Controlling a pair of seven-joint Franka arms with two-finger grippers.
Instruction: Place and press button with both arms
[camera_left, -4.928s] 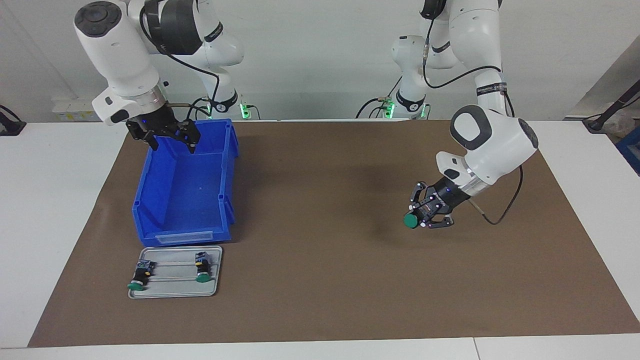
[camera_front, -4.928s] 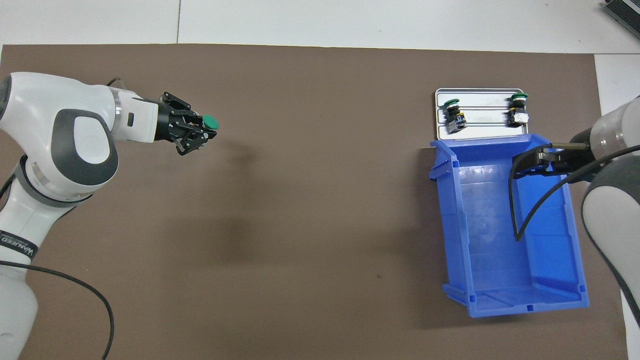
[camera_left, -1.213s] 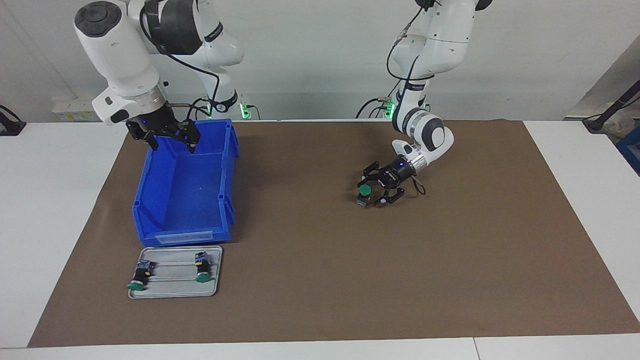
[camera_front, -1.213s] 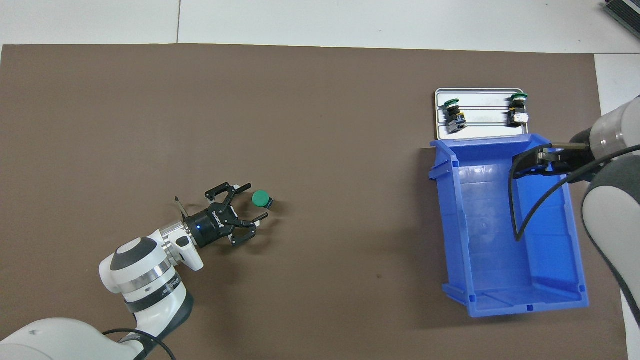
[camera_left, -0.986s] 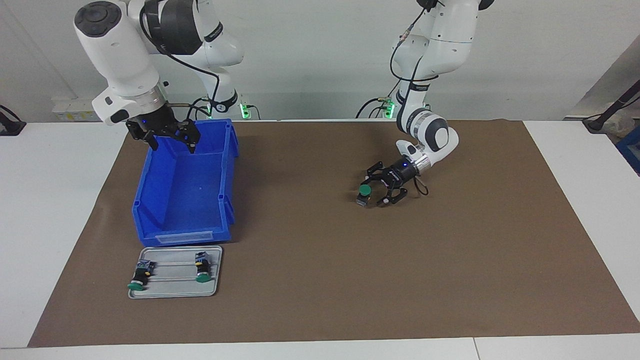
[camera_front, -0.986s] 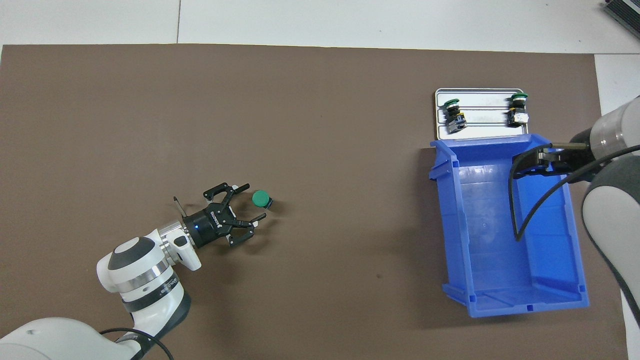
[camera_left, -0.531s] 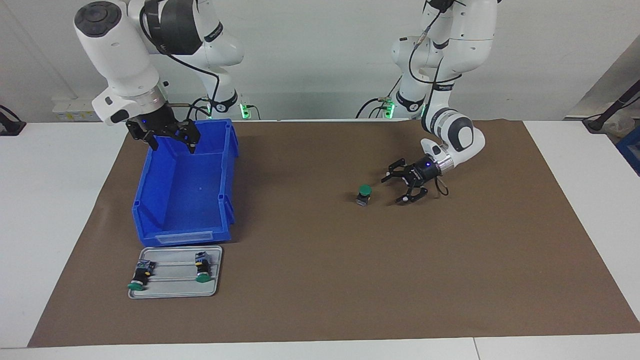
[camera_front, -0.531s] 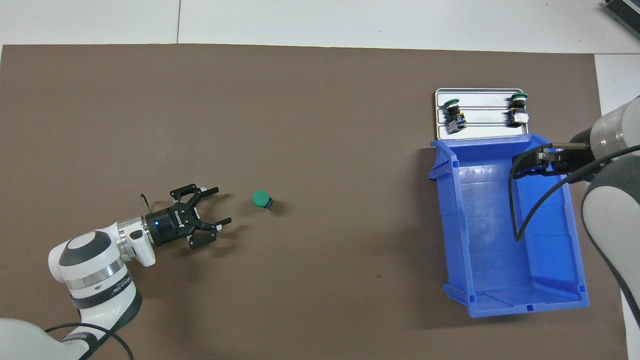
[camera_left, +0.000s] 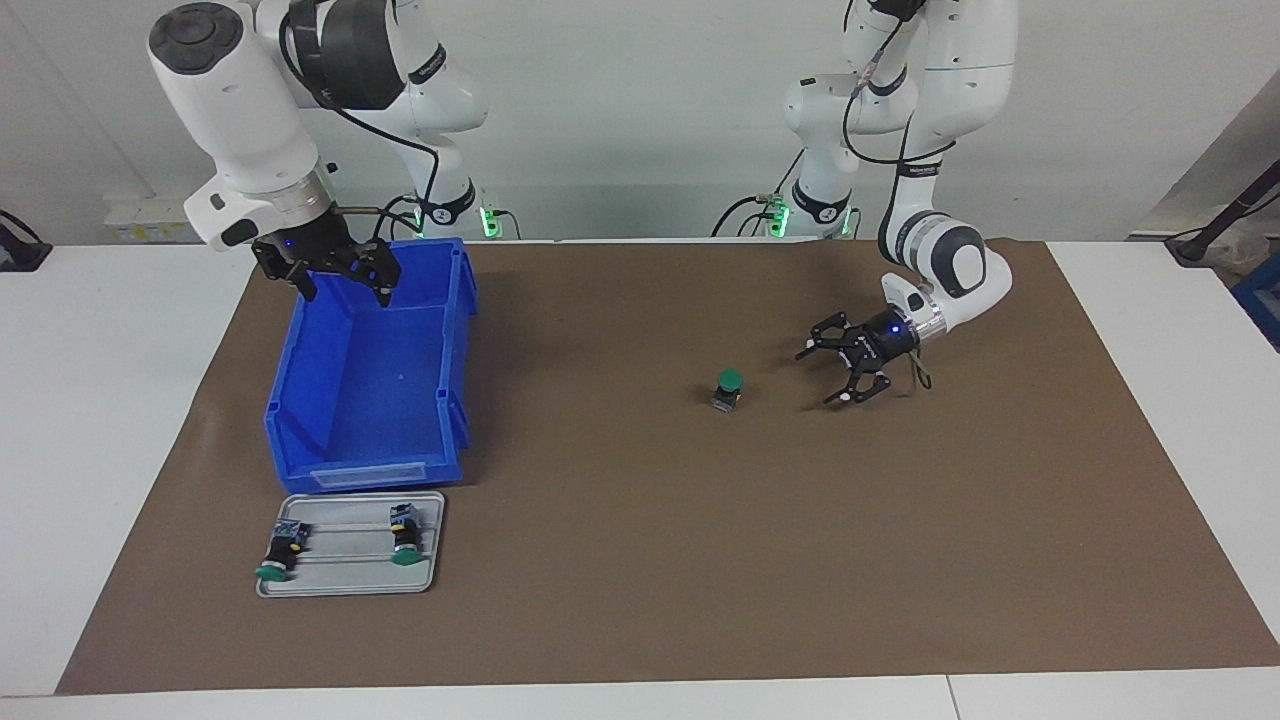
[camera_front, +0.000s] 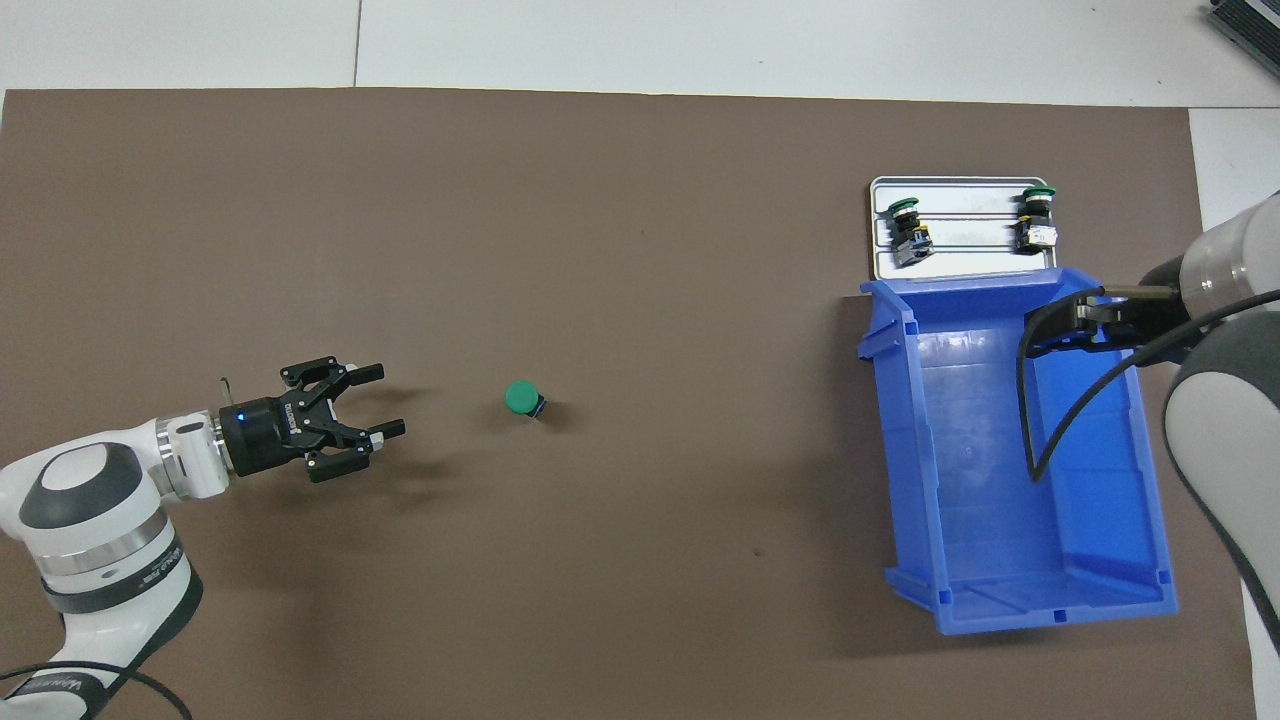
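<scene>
Underfoot, so to speak, lies a brown mat (camera_left: 640, 560) spread over a white table (camera_left: 110, 400); a plain pale wall (camera_left: 640, 120) closes the room at the robots' end, visible only in the facing view, along with the green lights at the arm bases and a dark stand at the left arm's end of the table; both views give the seam in the white tabletop at the edge farthest from the robots. The button (camera_left: 729, 388) (camera_front: 522, 398) stands upright on the mat near the table's middle, green cap up, touched by nothing; the facing view shows its dark barrel and grey-blue base, where from overhead little but the round cap shows. The left gripper (camera_left: 834, 374) (camera_front: 376, 400) hangs low over the mat, beside the button toward the left arm's end, apart from it, fingers spread wide and empty. The right gripper (camera_left: 345, 285) waits over the blue bin (camera_left: 300, 400) (camera_front: 905, 450) toward its end farthest from the robots, fingers parted and holding nothing; overhead it is mostly hidden by its own wrist and cable. Just beside the bin, farther from the robots, sits a silver tray (camera_left: 345, 585) (camera_front: 960, 190) with two more buttons (camera_left: 278, 552) (camera_front: 908, 228) lying on their sides.
</scene>
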